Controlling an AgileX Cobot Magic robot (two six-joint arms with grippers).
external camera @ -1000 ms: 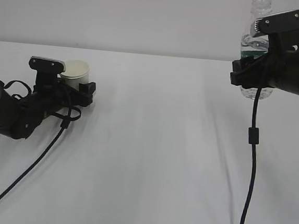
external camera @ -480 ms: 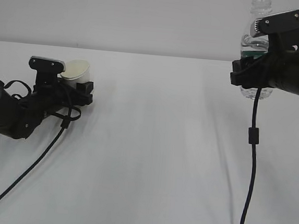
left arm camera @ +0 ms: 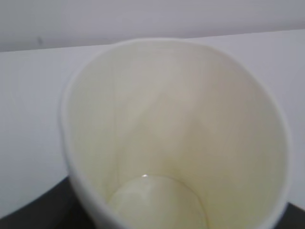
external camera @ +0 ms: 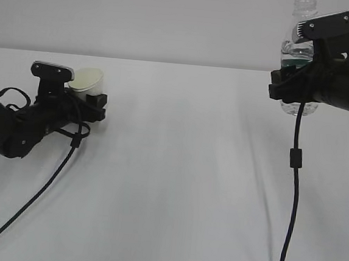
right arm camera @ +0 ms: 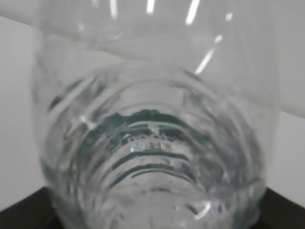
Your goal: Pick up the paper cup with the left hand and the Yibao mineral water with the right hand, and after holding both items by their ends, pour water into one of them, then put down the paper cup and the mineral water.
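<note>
The white paper cup (external camera: 88, 80) is at the left of the exterior view, held in my left gripper (external camera: 91, 102), which is shut on its lower part; the cup tilts slightly. In the left wrist view the cup (left arm camera: 176, 133) fills the frame, its cream inside empty. My right gripper (external camera: 287, 79) is shut on the Yibao mineral water bottle (external camera: 300, 56) and holds it upright, high at the right, well above the table. The bottle (right arm camera: 152, 143) fills the right wrist view, with clear ribbed plastic, water and green label showing through.
A white table (external camera: 177, 167) lies under both arms. Black cables hang from each arm, one down the right side (external camera: 294, 177) and one across the table at the left (external camera: 34, 197). A plain pale wall stands behind.
My left arm has pulled back and risen slightly, and the cup has tipped and lifted with it. The right arm and bottle have not moved.
</note>
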